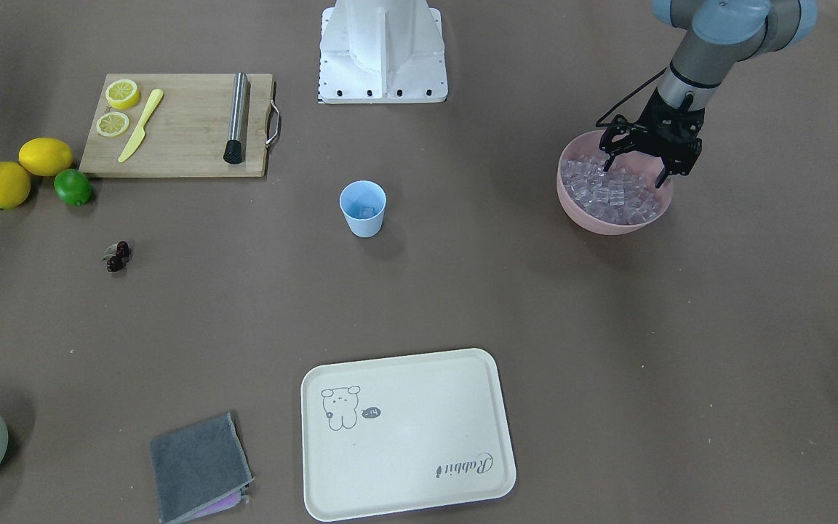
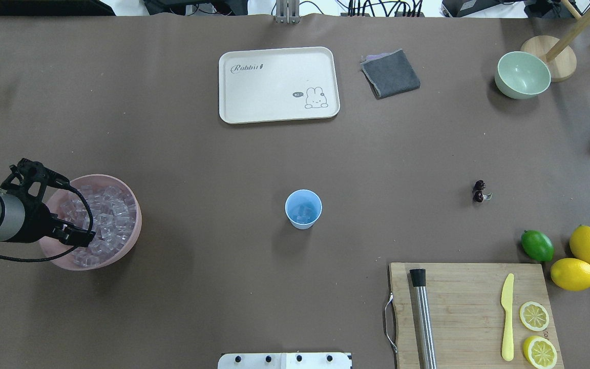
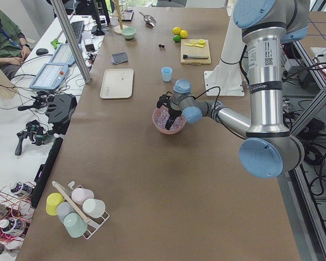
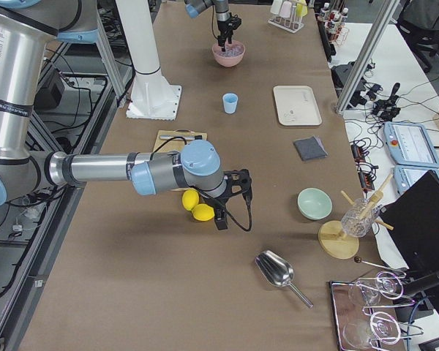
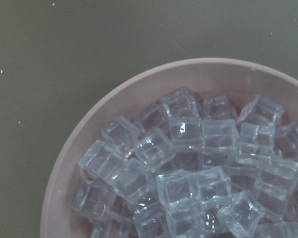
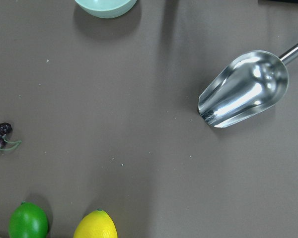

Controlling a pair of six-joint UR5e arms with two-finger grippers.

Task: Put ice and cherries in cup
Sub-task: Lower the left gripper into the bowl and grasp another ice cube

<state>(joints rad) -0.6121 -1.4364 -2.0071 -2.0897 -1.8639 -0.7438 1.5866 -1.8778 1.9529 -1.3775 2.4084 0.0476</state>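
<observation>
My left gripper point(image 1: 634, 173) hangs over the pink bowl point(image 1: 596, 221), jaws apart, tips just above the ice point(image 1: 612, 191) and holding nothing that I can see. The step in hand, as I judge it, is picking a cube. Select one lying high and loose in the heap. Lower the jaws to straddle two flat opposite faces, not corners, then close gently. The cubes are small, clear, faintly lilac, glossy and hard. Expect them to be slick and to squirt sideways under an off-centre pinch. The bowl is smooth, round and shallow, so keep the tips clear of its rim. The cup point(image 1: 362, 209), a plain tapered light blue tumbler, stands upright mid-table, well apart, with what looks like ice inside. The cherries point(image 1: 118, 256), dark and round, lie on the bare table across from the bowl. My right gripper point(image 4: 234, 194) hovers near them, and its jaws are open.
</observation>
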